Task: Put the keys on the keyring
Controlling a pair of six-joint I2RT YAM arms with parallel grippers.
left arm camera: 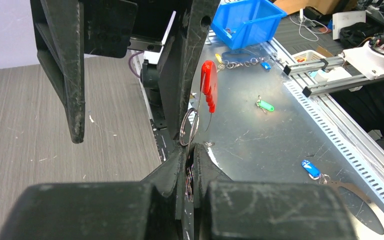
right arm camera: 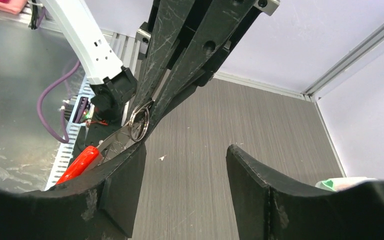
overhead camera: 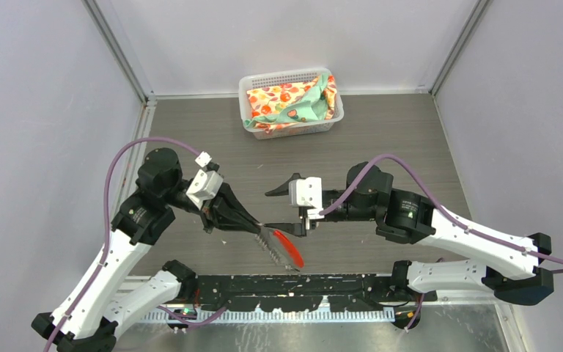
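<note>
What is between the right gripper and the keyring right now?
Nothing in the right wrist view: only bare table shows between the open right gripper and the keyring, which the left gripper pinches just beyond one fingertip.

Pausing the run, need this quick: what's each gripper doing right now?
Left gripper: closed, pinching the keyring by its silver ring.
Right gripper: open, nothing between its fingers.

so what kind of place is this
Probably a robot lab test cell: pale panels wall in a wood-grain table, and the left wrist view shows a metal workbench beyond with a blue parts bin and key tags.
</note>
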